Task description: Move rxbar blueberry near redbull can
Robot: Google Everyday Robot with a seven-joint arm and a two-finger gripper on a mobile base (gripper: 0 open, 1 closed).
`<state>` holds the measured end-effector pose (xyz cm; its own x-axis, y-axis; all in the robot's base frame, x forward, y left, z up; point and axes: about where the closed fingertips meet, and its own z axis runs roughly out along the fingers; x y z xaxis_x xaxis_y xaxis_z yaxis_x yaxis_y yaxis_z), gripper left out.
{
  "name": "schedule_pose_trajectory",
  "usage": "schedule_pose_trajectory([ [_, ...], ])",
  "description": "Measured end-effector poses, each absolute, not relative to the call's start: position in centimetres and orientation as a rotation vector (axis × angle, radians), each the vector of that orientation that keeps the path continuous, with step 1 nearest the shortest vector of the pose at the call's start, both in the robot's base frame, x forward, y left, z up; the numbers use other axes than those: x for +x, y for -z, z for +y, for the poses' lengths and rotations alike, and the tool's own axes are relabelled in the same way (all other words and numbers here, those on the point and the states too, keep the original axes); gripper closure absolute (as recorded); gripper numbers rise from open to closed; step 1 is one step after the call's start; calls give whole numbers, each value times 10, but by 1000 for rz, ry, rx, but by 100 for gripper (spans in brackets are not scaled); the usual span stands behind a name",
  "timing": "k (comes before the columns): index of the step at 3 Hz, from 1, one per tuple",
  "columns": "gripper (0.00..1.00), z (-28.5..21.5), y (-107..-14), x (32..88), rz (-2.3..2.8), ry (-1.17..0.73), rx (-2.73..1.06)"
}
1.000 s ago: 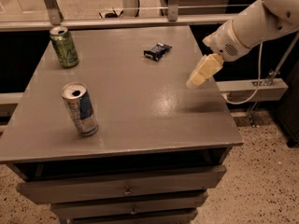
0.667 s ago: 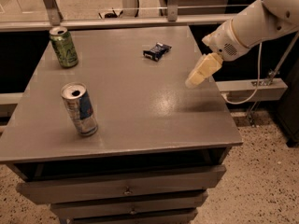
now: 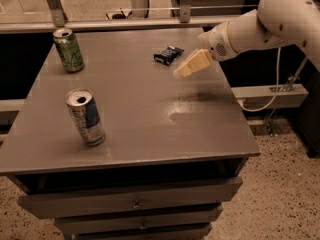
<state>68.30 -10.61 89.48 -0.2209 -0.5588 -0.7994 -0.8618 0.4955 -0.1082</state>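
The rxbar blueberry [image 3: 168, 54], a small dark navy bar with white lettering, lies flat near the far right part of the grey table [image 3: 150, 129]. The redbull can [image 3: 85, 117], silver and blue with an open top, stands upright at the front left. My gripper [image 3: 186, 69] hangs above the table just right of and slightly nearer than the bar, apart from it, holding nothing. The white arm reaches in from the upper right.
A green can [image 3: 68, 50] stands at the table's far left corner. Metal rails and posts [image 3: 180, 6] run behind the table. Drawers [image 3: 135, 203] sit below the front edge. A white cable [image 3: 270, 99] hangs at the right.
My gripper has moved left and toward the rxbar, now close beside it. The bar and both cans have not moved.
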Motion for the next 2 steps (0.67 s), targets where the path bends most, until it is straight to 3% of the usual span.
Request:
schedule_pose_trajectory([
  [2, 0, -59, -860, 734, 1867, -500, -1089],
])
